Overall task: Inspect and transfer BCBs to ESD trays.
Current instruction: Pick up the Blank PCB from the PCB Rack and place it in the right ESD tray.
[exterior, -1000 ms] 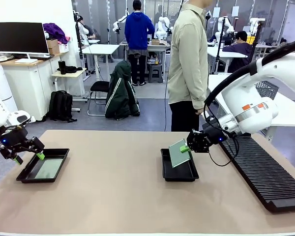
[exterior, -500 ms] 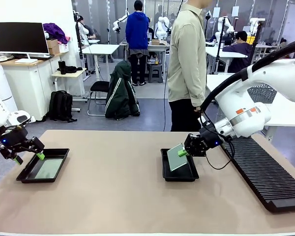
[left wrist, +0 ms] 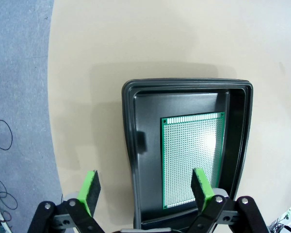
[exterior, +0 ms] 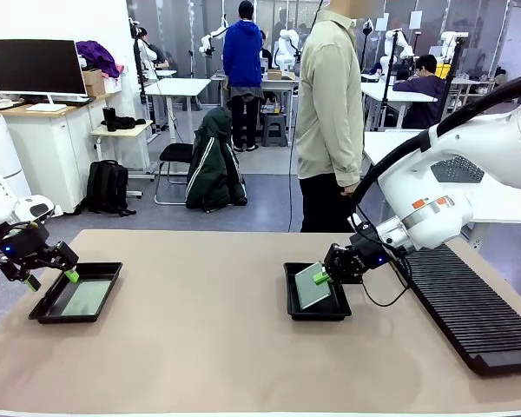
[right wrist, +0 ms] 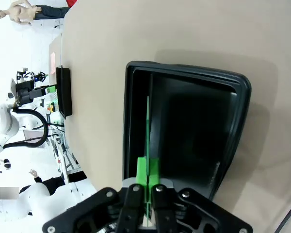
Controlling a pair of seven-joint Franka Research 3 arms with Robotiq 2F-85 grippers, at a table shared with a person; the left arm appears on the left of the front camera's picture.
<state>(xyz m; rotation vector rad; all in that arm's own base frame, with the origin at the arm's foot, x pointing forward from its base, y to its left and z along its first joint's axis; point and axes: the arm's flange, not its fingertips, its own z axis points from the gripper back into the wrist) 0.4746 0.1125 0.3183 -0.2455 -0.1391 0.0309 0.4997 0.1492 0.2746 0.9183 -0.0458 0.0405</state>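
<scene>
Near the table's left edge lies one black ESD tray (exterior: pixel 44 308) (left wrist: pixel 131 145) with a green BCB (exterior: pixel 87 298) (left wrist: pixel 191 162) flat on its floor. My left gripper (exterior: pixel 48 276) (left wrist: pixel 145 187) hovers open over that tray's left rim, nothing between its fingers. In the middle of the table sits a second ESD tray (exterior: pixel 291 308) (right wrist: pixel 233 87). My right gripper (exterior: pixel 319 278) (right wrist: pixel 147 170) is shut on the edge of another BCB (exterior: pixel 310 287) (right wrist: pixel 148 126), held tilted low inside this tray; the right wrist view sees it edge-on.
A long black ribbed rack (exterior: pixel 469 313) runs along the table's right side. A person (exterior: pixel 330 113) in a beige shirt stands at the far edge behind the middle tray. Bare tan tabletop (exterior: pixel 191 330) stretches between the two trays.
My right gripper has lowered the tilted BCB down and leftwards into the middle tray. The left arm has stayed still.
</scene>
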